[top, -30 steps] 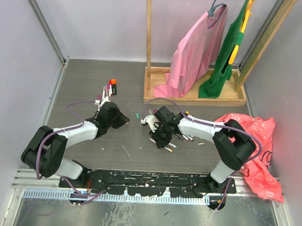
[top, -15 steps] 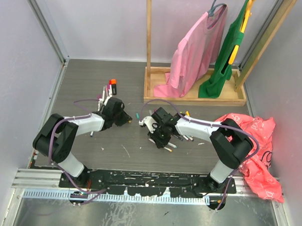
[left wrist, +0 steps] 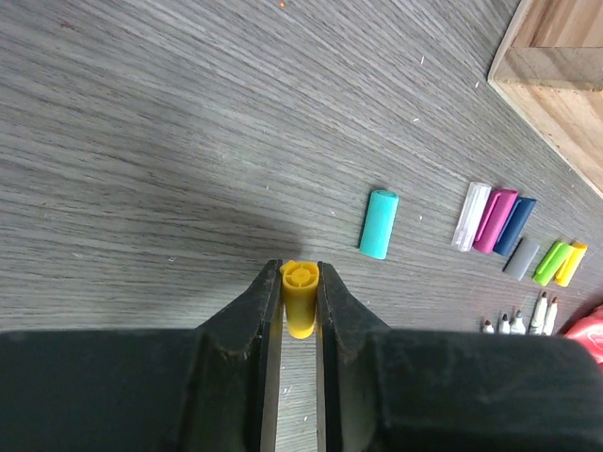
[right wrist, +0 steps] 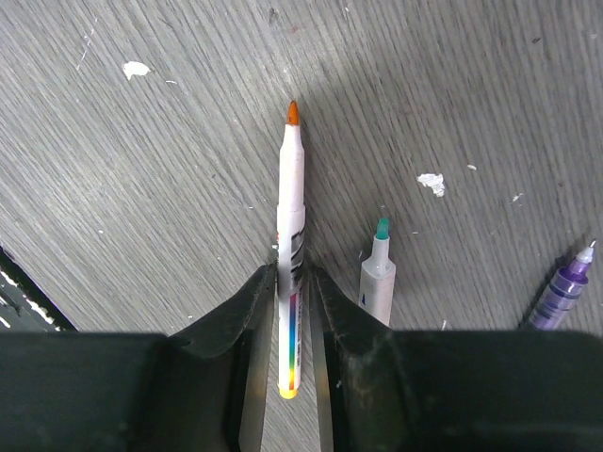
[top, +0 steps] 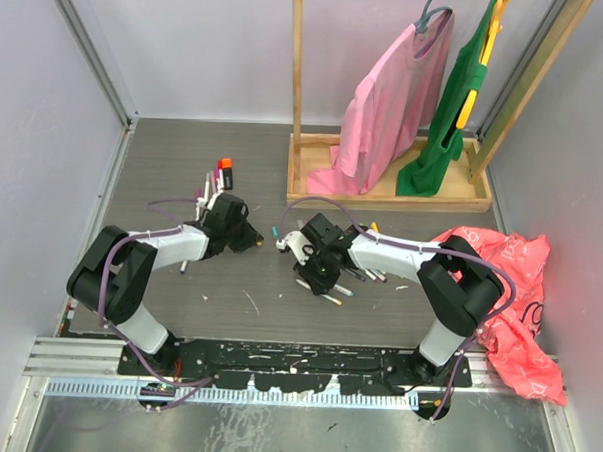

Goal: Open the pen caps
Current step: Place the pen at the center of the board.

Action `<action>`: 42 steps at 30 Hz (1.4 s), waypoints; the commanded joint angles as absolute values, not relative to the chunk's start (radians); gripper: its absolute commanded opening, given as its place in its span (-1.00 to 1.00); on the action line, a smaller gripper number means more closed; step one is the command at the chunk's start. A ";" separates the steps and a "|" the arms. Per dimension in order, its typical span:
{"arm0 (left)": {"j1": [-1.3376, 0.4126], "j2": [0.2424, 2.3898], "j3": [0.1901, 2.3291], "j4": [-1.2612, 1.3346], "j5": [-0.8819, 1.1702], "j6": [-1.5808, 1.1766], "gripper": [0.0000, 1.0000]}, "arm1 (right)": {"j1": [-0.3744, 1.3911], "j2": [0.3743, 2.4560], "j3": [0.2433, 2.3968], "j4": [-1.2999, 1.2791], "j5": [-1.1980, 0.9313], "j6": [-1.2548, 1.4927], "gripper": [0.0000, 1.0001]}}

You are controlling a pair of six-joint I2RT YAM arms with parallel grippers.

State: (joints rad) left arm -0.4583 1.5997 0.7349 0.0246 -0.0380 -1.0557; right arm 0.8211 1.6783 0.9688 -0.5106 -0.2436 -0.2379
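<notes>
My left gripper (left wrist: pixel 300 268) hangs low over the table and is shut on a small yellow pen cap (left wrist: pixel 300 297), held end-on at its fingertips. In the top view it (top: pixel 256 240) points right, towards the right gripper (top: pixel 317 279). The right gripper (right wrist: pixel 293 271) straddles an uncapped white pen (right wrist: pixel 291 207) with an orange tip. A thin gap shows beside the pen on the right side. Loose caps lie on the table: a teal one (left wrist: pixel 379 224) and a row with pink (left wrist: pixel 497 219) and blue (left wrist: pixel 516 226) ones.
An uncapped teal-tipped pen (right wrist: pixel 378 268) and a purple one (right wrist: pixel 558 292) lie right of the held pen. More pens (top: pixel 364 277) lie under the right arm. An orange-and-black marker (top: pixel 225 173) lies at the back left, a wooden clothes rack (top: pixel 383 195) behind, and a red bag (top: pixel 509 295) at right.
The left arm's elbow has swung back and up while its gripper stayed near the same spot. The right gripper has edged slightly left.
</notes>
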 commanded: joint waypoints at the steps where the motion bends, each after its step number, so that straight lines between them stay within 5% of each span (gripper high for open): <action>1: -0.453 1.596 0.765 0.028 -0.032 -1.055 -0.68 | 0.827 1.686 1.000 -0.521 -0.224 -0.241 -0.44; 29: -0.447 1.600 0.764 0.046 -0.004 -1.048 -0.50 | 0.830 1.676 1.036 -0.551 -0.224 -0.262 -0.32; 42: -0.440 1.549 0.769 0.024 -0.005 -1.010 -0.25 | 0.830 1.649 1.056 -0.563 -0.232 -0.274 -0.24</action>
